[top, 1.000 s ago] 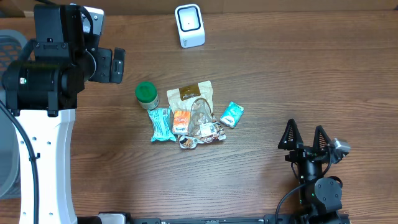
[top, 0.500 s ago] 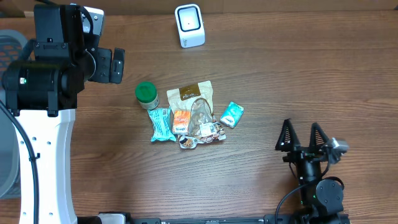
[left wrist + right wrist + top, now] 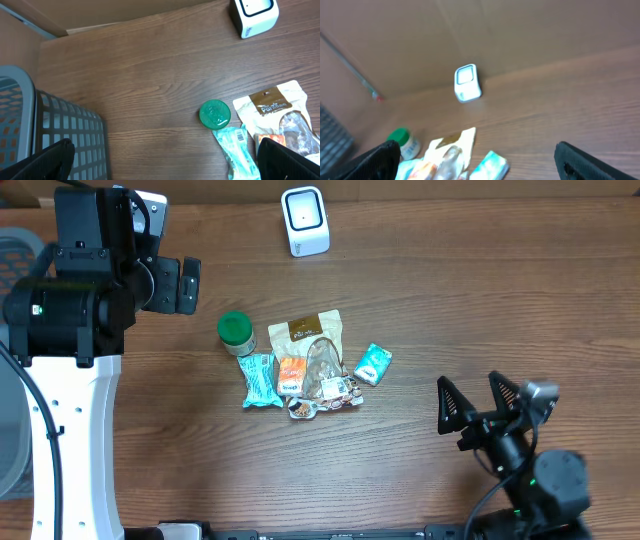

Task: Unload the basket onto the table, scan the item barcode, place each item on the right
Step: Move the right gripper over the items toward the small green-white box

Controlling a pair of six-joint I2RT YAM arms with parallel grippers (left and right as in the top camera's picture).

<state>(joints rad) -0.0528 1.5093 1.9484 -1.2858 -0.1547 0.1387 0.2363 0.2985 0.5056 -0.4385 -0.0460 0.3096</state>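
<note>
The left gripper [image 3: 165, 144] hung wide open near the far-left corner of the brown wooden table [image 3: 450, 280]; the right gripper [image 3: 467, 380], equally spread and empty, hovered near its front-right corner.

A wooden table [image 3: 450, 300] with a brown grain fills most of each view. At its left edge is a grey plastic basket [image 3: 65, 135] with a lattice wall and a smooth, rounded rim. Whether it rests on the table or just beside it cannot be told. Something orange shows through the lattice, too hidden to name. Brown cardboard panels [image 3: 530, 30] stand along the table's far edge. A thin grey strip [image 3: 30, 21] slants across the cardboard near the far-left corner.
</note>
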